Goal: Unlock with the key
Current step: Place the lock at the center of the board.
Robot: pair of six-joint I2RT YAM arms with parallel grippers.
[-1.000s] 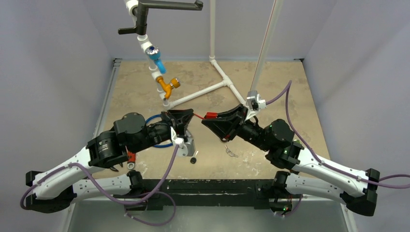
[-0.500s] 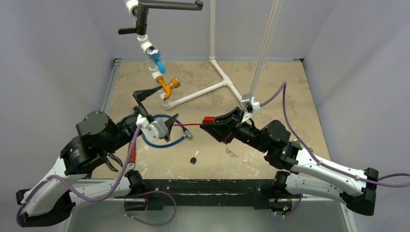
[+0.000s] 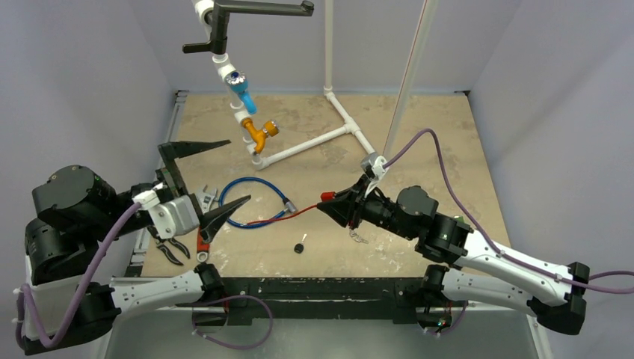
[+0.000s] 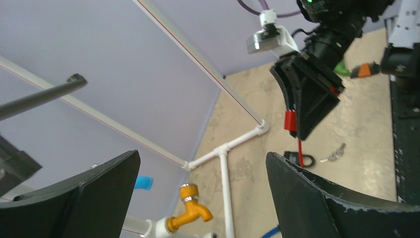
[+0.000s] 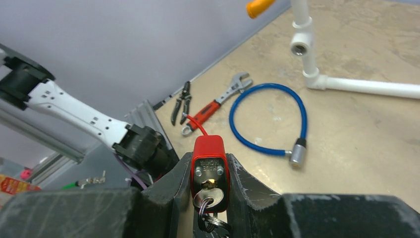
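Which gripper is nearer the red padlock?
Right. The right gripper is shut on the red padlock; the left gripper is open on the far side of the blue cable, well apart.

I see my left gripper [image 3: 238, 170] is away from the red padlock [image 3: 327, 197] now. Its jaws have gone from nearly closed to wide apart, and the arm has swung back to the far left of the blue cable loop [image 3: 250, 200], which it no longer covers. My right gripper [image 3: 330, 204] has lowered the padlock a little, just right of the loop, and the red wire [image 3: 273, 217] now slants down across the loop's near edge
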